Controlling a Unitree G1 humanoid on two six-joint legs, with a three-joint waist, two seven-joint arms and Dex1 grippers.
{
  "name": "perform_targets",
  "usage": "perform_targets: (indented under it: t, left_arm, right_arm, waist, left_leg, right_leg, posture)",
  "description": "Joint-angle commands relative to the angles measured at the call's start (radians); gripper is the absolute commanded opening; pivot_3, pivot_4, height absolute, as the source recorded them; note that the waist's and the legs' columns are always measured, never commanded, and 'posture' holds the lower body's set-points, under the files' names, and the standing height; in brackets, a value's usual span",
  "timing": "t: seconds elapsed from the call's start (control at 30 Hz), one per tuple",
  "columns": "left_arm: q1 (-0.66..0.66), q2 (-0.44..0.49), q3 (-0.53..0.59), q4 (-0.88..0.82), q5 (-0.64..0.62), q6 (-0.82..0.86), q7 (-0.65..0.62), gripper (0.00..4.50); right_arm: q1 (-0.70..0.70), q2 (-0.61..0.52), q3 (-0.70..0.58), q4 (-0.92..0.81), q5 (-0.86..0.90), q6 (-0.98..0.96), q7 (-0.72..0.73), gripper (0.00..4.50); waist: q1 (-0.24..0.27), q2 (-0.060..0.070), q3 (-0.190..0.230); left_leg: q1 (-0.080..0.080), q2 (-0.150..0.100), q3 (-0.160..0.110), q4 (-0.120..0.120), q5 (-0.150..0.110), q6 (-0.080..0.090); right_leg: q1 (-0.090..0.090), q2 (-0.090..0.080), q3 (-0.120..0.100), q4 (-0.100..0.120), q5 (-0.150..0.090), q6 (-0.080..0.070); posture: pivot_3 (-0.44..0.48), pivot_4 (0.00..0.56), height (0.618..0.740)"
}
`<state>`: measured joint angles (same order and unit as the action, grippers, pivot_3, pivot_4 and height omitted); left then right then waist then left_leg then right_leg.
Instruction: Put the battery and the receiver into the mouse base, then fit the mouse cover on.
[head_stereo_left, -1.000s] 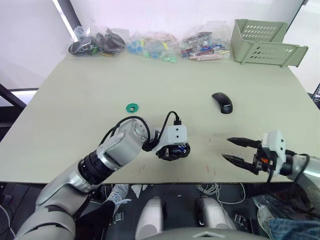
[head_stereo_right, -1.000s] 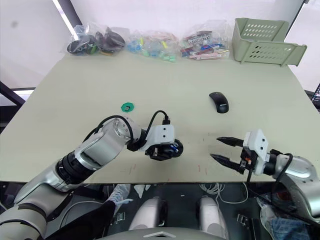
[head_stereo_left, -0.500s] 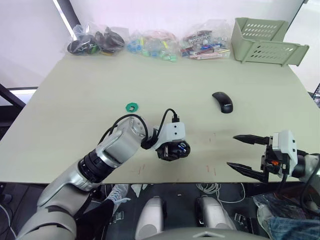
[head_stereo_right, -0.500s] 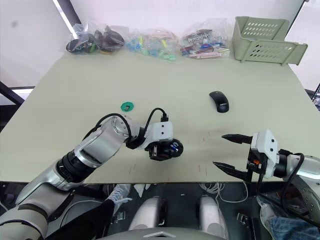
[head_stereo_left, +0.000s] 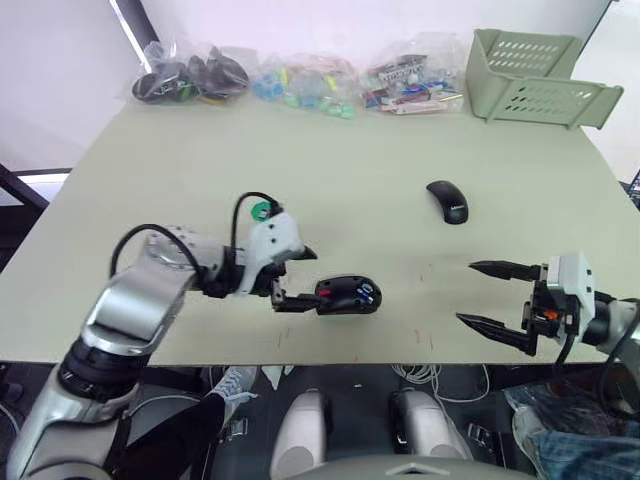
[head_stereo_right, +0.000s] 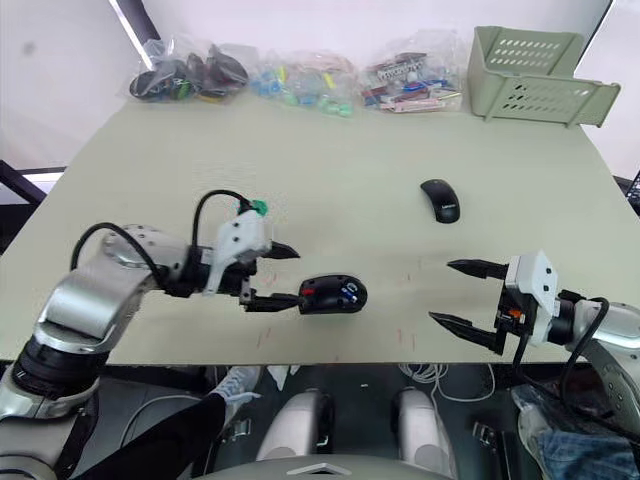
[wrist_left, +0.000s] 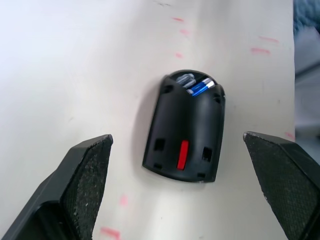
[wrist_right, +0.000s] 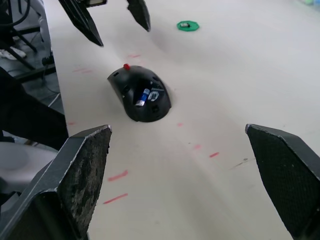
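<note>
Black oval plastic mouse base lies open side up on the pale green-grey matte surface, near its front edge, betw. the 2 grippers. Matte shell w/ moulded compartments; red part at the end toward the left gripper. Small blue cylindrical battery w/ silvery ends sits in a compartment at the other end, glossy metal look. Receiver: can't tell from these views.

Smooth glossy black domed mouse cover w/ small pale mark lies farther back on the surface, well apart from base, nothing touching it.

Left gripper, white housing + 2 black tapered fingers w/ rough grainy pads; jaws spread wide, holding nothing, tips just beside the base's red end, not clearly touching. Right gripper near the front right edge, same build, jaws spread wide, empty, well apart from base.

Flat round green disc w/ dark centre lies on the surface just behind the left gripper.

Surface: smooth, dull, w/ short red pen-like marks scattered around the base area. Along the far edge: several clear crinkly plastic bags of mixed small parts (black, blue, green, multicolour). Far right corner: pale green perforated plastic tray, slotted walls. Behind: white wall; dark floor + cables below the front edge.
</note>
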<state>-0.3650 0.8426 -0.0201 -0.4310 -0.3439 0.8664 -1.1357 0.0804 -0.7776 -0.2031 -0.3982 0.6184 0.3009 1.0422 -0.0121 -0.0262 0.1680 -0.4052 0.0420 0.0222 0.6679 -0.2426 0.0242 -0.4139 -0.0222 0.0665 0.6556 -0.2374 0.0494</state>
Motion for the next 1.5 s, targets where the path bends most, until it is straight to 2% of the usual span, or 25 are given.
perform_targets:
  t: [0.03,0.13,0.27,0.37,0.5,0.7,0.93,1.17,1.5]
  left_arm:
    - [0.126,-0.019,0.209,0.005,-0.035,-0.032,0.092,4.46]
    - [0.231,-0.079,0.354,0.007,-0.053,-0.036,0.193,4.46]
    - [0.324,-0.165,0.430,-0.005,-0.022,-0.090,0.336,4.46]
    - [0.349,-0.210,0.447,-0.016,-0.022,-0.107,0.409,4.46]
    - [0.340,-0.321,0.464,-0.035,-0.002,-0.133,0.579,4.46]
    - [0.272,-0.342,0.424,0.055,0.068,-0.190,0.710,4.46]
    - [0.195,-0.359,0.395,0.117,0.050,-0.213,0.745,4.46]
    - [0.205,-0.336,0.407,0.170,0.065,-0.277,0.744,4.46]
    - [0.232,-0.334,0.394,0.159,0.037,-0.274,0.735,4.46]
  right_arm:
    - [-0.028,0.023,-0.041,0.023,0.036,0.000,-0.015,4.50]
    - [-0.069,0.043,-0.054,0.087,0.037,-0.002,-0.027,4.50]
    - [-0.133,0.064,-0.040,0.166,0.002,-0.038,-0.031,4.50]
    - [-0.159,0.077,-0.033,0.197,-0.016,-0.057,-0.031,4.50]
    - [-0.196,0.090,-0.011,0.224,-0.039,-0.080,-0.017,4.50]
    - [-0.239,0.107,0.033,0.197,-0.063,-0.117,0.015,4.50]
    - [-0.209,0.129,0.034,0.120,-0.060,-0.124,-0.008,4.50]
    - [-0.191,0.136,0.065,0.059,-0.032,-0.078,-0.005,4.50]
    - [-0.196,0.130,0.074,0.032,-0.028,-0.063,-0.006,4.50]
  waist:
    - [-0.006,-0.001,0.001]
    - [-0.004,-0.002,0.003]
    - [0.000,-0.001,0.004]
    - [0.003,-0.002,0.004]
    - [-0.001,-0.002,0.004]
    - [-0.001,-0.002,0.004]
    - [-0.001,-0.002,0.004]
    - [-0.002,-0.002,0.004]
    - [0.000,-0.002,0.004]
  left_leg:
    - [0.000,0.000,0.000,0.000,0.000,0.000]
    - [0.000,0.000,0.000,-0.001,0.000,0.000]
    - [0.001,-0.001,0.000,0.000,0.000,0.000]
    - [0.001,-0.001,0.000,0.001,0.000,0.000]
    - [0.001,-0.003,0.001,0.001,0.000,0.000]
    - [0.001,-0.004,0.002,0.001,0.000,0.000]
    - [-0.001,-0.003,0.002,0.001,0.000,0.000]
    - [-0.001,-0.003,0.002,0.001,0.000,0.000]
    - [-0.001,-0.003,0.001,0.001,0.000,0.000]
  right_leg:
    - [0.000,-0.001,0.000,0.000,0.000,0.000]
    - [-0.001,0.000,0.000,0.001,0.000,0.000]
    - [0.000,-0.003,0.000,0.001,0.000,0.000]
    - [0.001,-0.006,0.000,0.001,0.000,0.000]
    - [0.001,-0.008,0.000,0.001,0.002,-0.001]
    - [0.001,-0.005,-0.001,0.002,0.003,-0.003]
    - [0.001,-0.004,-0.002,0.002,0.004,-0.002]
    - [0.000,-0.004,-0.002,0.001,0.004,-0.002]
    - [0.000,-0.005,-0.003,0.001,0.003,-0.003]
  posture:
    - [0.000,0.150,0.740]
    - [0.000,0.150,0.740]
    - [0.000,0.150,0.740]
    - [0.000,0.150,0.740]
    - [0.000,0.150,0.740]
    - [0.000,0.150,0.740]
    - [0.000,0.150,0.740]
    - [0.000,0.150,0.740]
    - [0.000,0.150,0.740]
